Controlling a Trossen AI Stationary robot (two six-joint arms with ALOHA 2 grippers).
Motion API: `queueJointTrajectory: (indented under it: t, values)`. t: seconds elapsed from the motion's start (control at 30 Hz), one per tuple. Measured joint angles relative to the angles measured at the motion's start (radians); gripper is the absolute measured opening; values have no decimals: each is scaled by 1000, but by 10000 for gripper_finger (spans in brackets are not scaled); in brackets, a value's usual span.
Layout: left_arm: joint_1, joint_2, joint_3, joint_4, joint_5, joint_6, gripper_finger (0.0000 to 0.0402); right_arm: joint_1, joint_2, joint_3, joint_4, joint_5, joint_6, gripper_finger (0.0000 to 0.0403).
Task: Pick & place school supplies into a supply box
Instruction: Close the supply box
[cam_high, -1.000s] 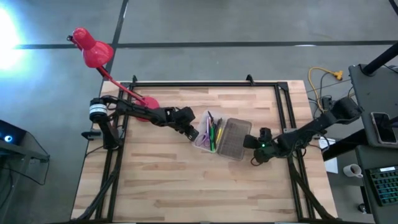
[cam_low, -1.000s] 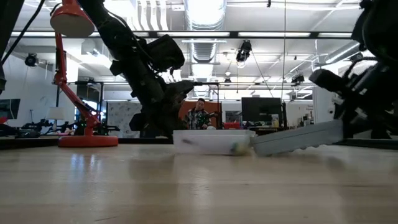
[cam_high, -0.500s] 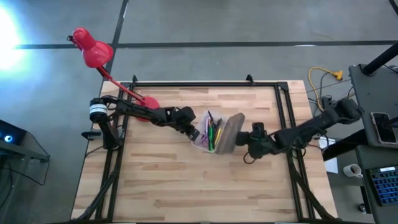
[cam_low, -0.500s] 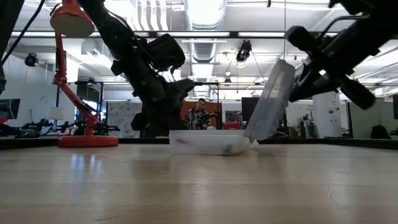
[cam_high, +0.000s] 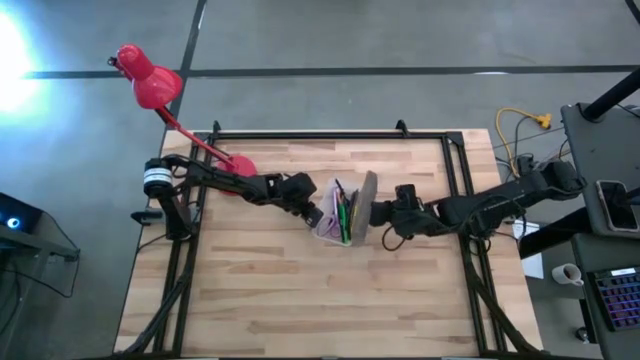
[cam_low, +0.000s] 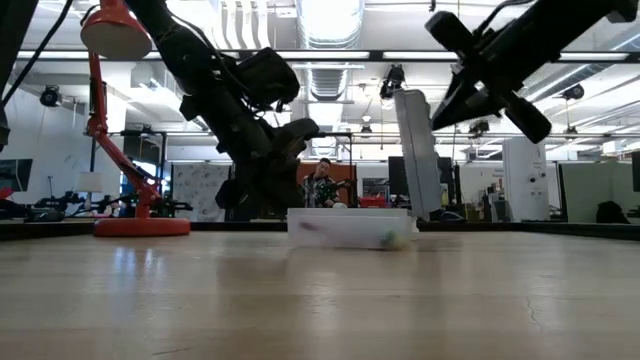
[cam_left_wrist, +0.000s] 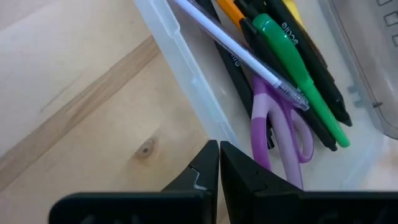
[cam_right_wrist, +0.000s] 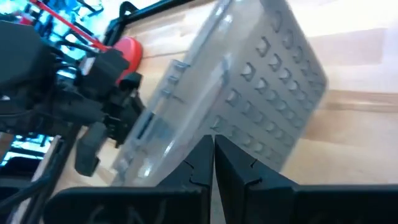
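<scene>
The clear supply box rests on its bottom at the table's middle. It holds a green pen, a pale purple pen, black and orange pens, and purple-handled scissors. Its grey dotted lid stands almost upright on the edge joined to the box's right long side. My left gripper is shut at the box's left wall. My right gripper is shut against the lid's outer face. My left gripper's shut fingertips meet the outside of the box's left long wall, near one end. They come slanting down from the table's left. The box stays flat on the table. My right gripper's shut fingertips press on the lid's dotted outer face, in its upper part as the low view shows. They come from the table's right. The lid stands nearly upright on its joined edge.
A red desk lamp stands with its base at the far left of the table and its head beyond the far left corner. Black frame rails run along the table's edges. Bare wood lies toward the near edge. A person sits far behind.
My right gripper has gone up and toward the table's left, against the lid. The lid has swung from lying open at the box's right, its outer end a little off the table, to standing almost upright; its joined edge has stayed at the box.
</scene>
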Motion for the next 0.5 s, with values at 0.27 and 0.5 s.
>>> queueJointTrajectory:
  t: [0.27, 0.5]
  values:
    - [-1, 0, 1, 31, 0, -19, 0, -43, 234, -1, 189, -155, -21, 9]
    - [-15, 0, -3, -4, -11, -24, 0, -45, 421, 85, 316, -252, -45, 9]
